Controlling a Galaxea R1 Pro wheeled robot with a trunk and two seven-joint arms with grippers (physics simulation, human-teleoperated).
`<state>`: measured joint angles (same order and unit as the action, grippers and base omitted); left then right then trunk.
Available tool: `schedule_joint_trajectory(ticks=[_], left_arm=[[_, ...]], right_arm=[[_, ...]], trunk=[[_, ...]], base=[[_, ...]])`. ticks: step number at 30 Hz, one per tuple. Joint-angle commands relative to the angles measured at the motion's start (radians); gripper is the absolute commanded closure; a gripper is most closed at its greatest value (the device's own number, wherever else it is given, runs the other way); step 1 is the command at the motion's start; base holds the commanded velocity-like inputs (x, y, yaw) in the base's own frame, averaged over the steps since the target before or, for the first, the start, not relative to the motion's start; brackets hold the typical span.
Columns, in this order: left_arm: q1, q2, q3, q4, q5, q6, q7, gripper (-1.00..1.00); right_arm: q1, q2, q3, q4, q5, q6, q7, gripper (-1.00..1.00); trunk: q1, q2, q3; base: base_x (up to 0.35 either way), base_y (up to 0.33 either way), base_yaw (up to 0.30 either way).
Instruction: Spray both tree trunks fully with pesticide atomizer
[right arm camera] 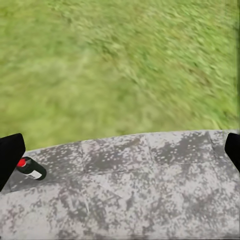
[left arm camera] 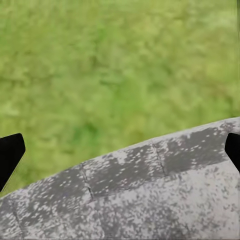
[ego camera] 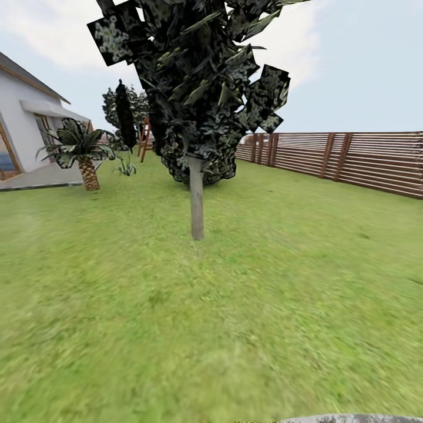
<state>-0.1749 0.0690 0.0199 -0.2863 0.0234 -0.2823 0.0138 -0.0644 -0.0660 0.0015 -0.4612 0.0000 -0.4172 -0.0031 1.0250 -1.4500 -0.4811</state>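
Out on the lawn: grass (ego camera: 264, 305) runs from the near foreground to a brown slatted fence (ego camera: 364, 161) along the right side, under a pale, partly clouded sky.
Tree: one tree (ego camera: 197, 88) stands straight ahead, upright, its dark blocky crown filling the upper middle of the head view.
Trunk: the pale grey-tan trunk (ego camera: 197, 200) rises bare from the grass; I can make out no whitish specks on it from here.
House: a white house (ego camera: 23, 129) sits at the far left, with a short palm (ego camera: 87, 155) on the grass just in front of it.
Further back: a narrow, near-black cypress-like tree (ego camera: 125, 120) stands behind the palm, near the back of the garden.
Paving: a grey speckled stone slab (right arm camera: 140, 190) curves along the edge of the grass below both arms.
Spray bottle: the small dark spray bottle (right arm camera: 30, 169) with a red top lies on its side on the slab, close to the grass edge, just beside one dark fingertip of the right gripper (right arm camera: 120, 150).
Right jaws: spread wide, holding nothing, one fingertip at each side of the right wrist view.
Left jaws: the left gripper (left arm camera: 120, 150) is likewise spread wide and empty, over the slab edge and grass.
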Motion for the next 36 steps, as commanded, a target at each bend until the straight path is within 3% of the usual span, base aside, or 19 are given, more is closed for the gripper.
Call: schedule_joint_trajectory(ticks=[1,20,36], left_arm=[[0.0,0.0,0.0,0.0,0.0,0.0,0.0,-1.0],[0.0,0.0,0.0,0.001,0.0,0.0,0.0,-1.0],[0.0,0.0,0.0,0.001,0.0,0.0,0.0,-1.0]], right_arm=[[0.0,0.0,0.0,0.0,0.0,0.0,0.0,-1.0],[0.0,0.0,0.0,0.001,0.0,0.0,0.0,-1.0],[0.0,0.0,0.0,0.001,0.0,0.0,0.0,-1.0]], trunk=[[0.0,0.0,0.0],[0.0,0.0,0.0],[0.0,0.0,0.0]], base=[[0.0,0.273,-0.29],[0.0,0.231,-0.29],[0.0,0.025,-0.29]])
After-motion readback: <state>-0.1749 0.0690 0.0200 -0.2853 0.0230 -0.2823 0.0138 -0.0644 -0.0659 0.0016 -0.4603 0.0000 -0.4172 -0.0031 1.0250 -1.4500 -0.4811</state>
